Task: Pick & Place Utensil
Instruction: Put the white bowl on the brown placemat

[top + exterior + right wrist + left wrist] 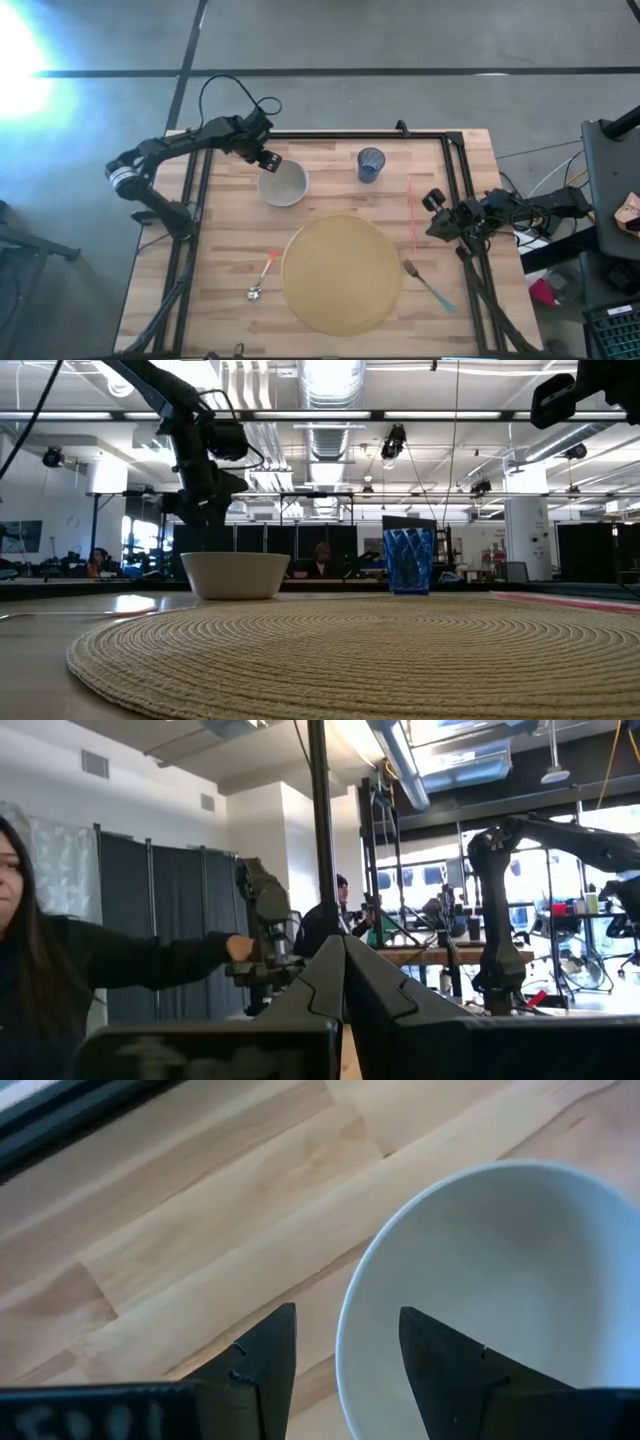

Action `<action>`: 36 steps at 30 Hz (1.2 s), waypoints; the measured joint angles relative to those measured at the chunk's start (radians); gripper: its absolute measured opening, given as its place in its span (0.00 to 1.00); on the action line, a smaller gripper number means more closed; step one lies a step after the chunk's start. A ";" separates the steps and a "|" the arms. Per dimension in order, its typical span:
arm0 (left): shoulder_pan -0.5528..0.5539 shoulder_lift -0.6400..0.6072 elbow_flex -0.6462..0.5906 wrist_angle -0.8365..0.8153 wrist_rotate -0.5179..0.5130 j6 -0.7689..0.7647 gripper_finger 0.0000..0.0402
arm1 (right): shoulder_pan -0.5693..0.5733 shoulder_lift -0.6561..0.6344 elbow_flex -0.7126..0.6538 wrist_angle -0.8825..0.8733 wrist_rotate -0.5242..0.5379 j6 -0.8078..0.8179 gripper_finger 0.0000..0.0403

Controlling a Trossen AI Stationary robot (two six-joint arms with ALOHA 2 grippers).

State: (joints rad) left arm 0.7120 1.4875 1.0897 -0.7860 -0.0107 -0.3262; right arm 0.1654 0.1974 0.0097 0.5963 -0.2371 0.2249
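The left gripper [340, 1355] hovered with jaws parted astride the bowl [283, 184] rim, gripping nothing. The right gripper [436, 212] waited, jaws closed and empty, near the fork [428, 284].

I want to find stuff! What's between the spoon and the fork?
The round woven placemat lies between the spoon and the fork, seen in the high view.

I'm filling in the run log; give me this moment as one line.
left gripper: open, straddling bowl rim | right gripper: shut, idle at table's right edge | spoon, fork: untouched beside mat
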 joint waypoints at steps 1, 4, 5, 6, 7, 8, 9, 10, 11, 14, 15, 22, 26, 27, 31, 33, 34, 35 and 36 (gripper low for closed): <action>0.000 0.010 0.000 0.000 0.006 0.004 0.42 | 0.000 0.000 0.000 0.003 0.000 0.000 0.02; 0.000 0.036 0.000 0.005 0.029 0.012 0.42 | 0.000 -0.001 0.000 0.009 0.000 0.002 0.02; 0.000 0.044 0.000 0.008 0.036 0.013 0.42 | 0.000 -0.001 0.000 0.009 0.000 0.002 0.02; 0.000 0.052 0.000 0.011 0.041 0.013 0.42 | 0.000 -0.001 0.000 0.009 0.000 0.003 0.02; 0.000 0.058 0.000 0.012 0.046 0.013 0.42 | 0.000 -0.001 0.000 0.009 0.000 0.003 0.02; 0.000 0.064 0.000 0.012 0.047 0.016 0.42 | 0.000 -0.001 0.000 0.009 0.000 0.003 0.02; 0.000 0.070 0.000 0.014 0.047 0.019 0.42 | 0.000 0.000 0.000 0.009 0.000 0.003 0.02; 0.000 0.075 0.000 0.017 0.048 0.019 0.42 | 0.000 -0.001 0.000 0.009 0.000 0.003 0.02; 0.000 0.081 0.000 0.017 0.049 0.019 0.42 | 0.000 -0.001 0.000 0.009 0.000 0.003 0.02; 0.000 0.094 0.000 0.017 0.049 0.019 0.42 | 0.000 0.000 0.000 0.008 0.000 0.003 0.02; 0.000 0.096 0.000 0.017 0.049 0.017 0.42 | 0.000 0.000 0.000 0.008 0.000 0.002 0.02; 0.000 0.108 -0.001 0.017 0.049 0.016 0.31 | 0.000 0.000 0.000 0.008 0.001 0.001 0.02; 0.000 0.107 -0.001 0.016 0.048 0.019 0.17 | 0.000 0.000 0.000 0.007 0.001 0.001 0.02; 0.000 0.107 -0.001 0.016 0.047 0.024 0.12 | 0.000 0.000 0.000 0.007 0.001 0.001 0.02; 0.000 0.106 -0.001 0.017 0.052 0.039 0.02 | 0.000 0.001 0.000 0.006 0.001 0.004 0.02; 0.000 0.106 -0.001 0.018 0.051 0.040 0.02 | 0.000 0.001 0.000 0.006 0.001 0.004 0.02; 0.000 0.106 -0.001 0.017 0.051 0.040 0.02 | 0.000 0.001 0.000 0.006 0.001 0.004 0.02; 0.000 0.106 -0.001 0.017 0.051 0.041 0.02 | 0.000 0.001 0.000 0.006 0.001 0.004 0.02; 0.000 0.106 -0.001 0.017 0.053 0.041 0.01 | 0.000 0.001 0.000 0.006 0.001 0.004 0.02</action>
State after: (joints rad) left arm 0.7116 1.5936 1.0885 -0.7689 0.0422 -0.2855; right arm 0.1654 0.1983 0.0097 0.6022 -0.2363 0.2287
